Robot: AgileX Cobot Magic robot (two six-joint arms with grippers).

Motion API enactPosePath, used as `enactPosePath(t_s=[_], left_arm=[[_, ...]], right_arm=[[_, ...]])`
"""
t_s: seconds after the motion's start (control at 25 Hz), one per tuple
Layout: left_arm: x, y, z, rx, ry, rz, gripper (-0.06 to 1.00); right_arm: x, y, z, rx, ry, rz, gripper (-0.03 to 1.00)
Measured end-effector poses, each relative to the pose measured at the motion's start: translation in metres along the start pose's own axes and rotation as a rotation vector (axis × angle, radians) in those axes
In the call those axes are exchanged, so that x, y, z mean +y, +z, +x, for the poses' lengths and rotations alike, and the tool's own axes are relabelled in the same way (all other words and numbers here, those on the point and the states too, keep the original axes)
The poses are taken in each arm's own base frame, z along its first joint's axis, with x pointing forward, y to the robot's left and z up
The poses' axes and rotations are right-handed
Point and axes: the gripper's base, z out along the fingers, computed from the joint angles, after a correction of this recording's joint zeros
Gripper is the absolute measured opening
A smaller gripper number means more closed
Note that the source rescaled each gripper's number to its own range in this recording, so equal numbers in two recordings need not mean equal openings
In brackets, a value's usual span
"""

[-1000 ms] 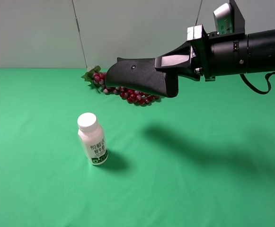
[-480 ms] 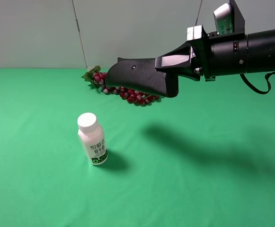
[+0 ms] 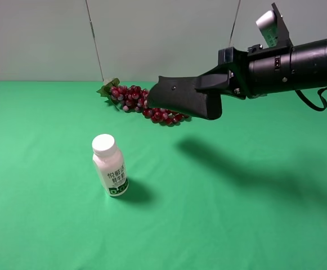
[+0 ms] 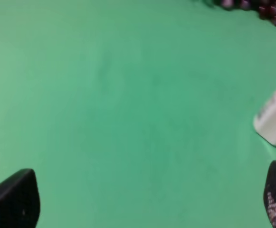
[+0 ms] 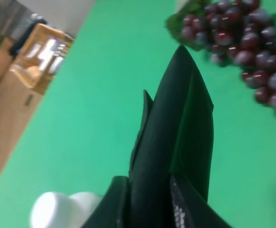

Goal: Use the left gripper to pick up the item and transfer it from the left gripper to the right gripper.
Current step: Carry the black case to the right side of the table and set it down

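Observation:
The item, a matte black elongated soft case (image 3: 180, 95), hangs in the air above the green table, in front of the red grape bunch. My right gripper (image 3: 213, 90) is shut on its right end and reaches in from the right. In the right wrist view the case (image 5: 176, 123) sticks out from between the fingers (image 5: 121, 204) of the gripper (image 5: 149, 206). My left gripper (image 4: 145, 204) is open and empty, its two fingertips (image 4: 12, 199) wide apart over bare green cloth. It does not show in the exterior view.
A white-capped pink bottle (image 3: 110, 166) stands upright left of centre; it shows at the edge of the left wrist view (image 4: 275, 118). The red grape bunch (image 3: 135, 98) lies at the back of the green table (image 3: 236, 214). A grey wall stands behind.
My right gripper has moved to the right with the case and rolled a little. More of the grape bunch now shows. The bottle has not moved.

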Motion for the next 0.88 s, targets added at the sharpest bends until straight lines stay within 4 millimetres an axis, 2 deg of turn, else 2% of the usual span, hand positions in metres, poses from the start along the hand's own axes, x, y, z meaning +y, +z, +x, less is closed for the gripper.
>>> enactPosePath(t_s=[0.24,0.56,0.76,0.88], left_arm=[[-0.001,-0.001,0.000,-0.003,-0.049,-0.071,0.88],[-0.001,-0.001,0.000,-0.004,-0.057,-0.081,0.88],[-0.001,-0.001,0.000,-0.004,-0.057,-0.081,0.88],[-0.001,-0.001,0.000,-0.004,-0.057,-0.081,0.88]], right_arm=[[-0.026,-0.014,-0.005,-0.017,0.001,0.108,0.05],[-0.064,-0.040,-0.005,0.018,-0.023,0.263,0.05],[-0.077,-0.047,-0.005,0.020,-0.032,0.355,0.05],[-0.084,-0.048,0.003,0.019,-0.024,0.414,0.05]])
